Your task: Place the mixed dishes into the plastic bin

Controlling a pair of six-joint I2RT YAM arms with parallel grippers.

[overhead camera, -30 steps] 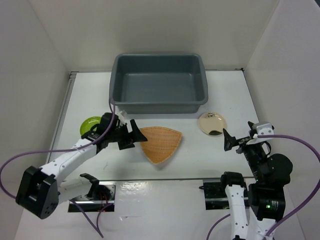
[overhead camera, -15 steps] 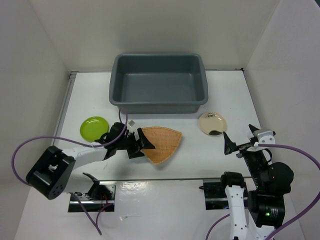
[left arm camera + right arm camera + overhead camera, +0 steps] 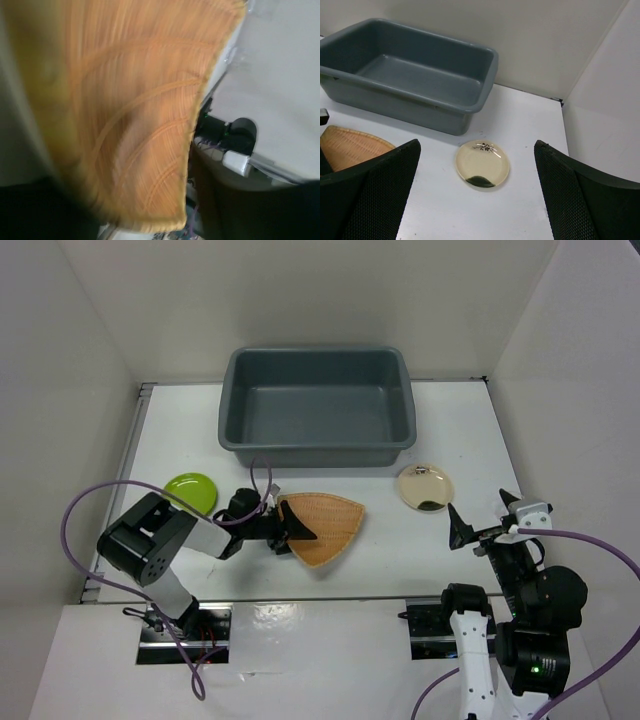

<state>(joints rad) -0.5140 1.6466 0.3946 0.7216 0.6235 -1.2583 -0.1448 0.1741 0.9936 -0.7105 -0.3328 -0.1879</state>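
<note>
- The left arm has moved down and to the right, and the left gripper (image 3: 288, 530), which was just left of the woven basket tray (image 3: 330, 523), now reaches onto the tray's left edge.
- One dark finger (image 3: 301, 533) lies over that edge. I cannot tell whether the jaws are pinching the tray or merely straddling it.
- In the left wrist view the tray (image 3: 130, 110) fills most of the frame as an orange blur, its curved rim running down the right side.
- The tray sits on the white table (image 3: 400, 550), just in front of the grey plastic bin (image 3: 316, 451), with a bare strip of table between them.
- The lime-green plate (image 3: 192, 489) lies to the left, partly hidden by the left arm.
- The cream-gold plate (image 3: 425, 488) lies near the bin's front right corner, apart from the tray.
- The right gripper (image 3: 478, 505) hangs near the table's front right with its fingers spread wide, holding nothing, and the cream-gold plate (image 3: 482, 163) is framed between them.
</note>
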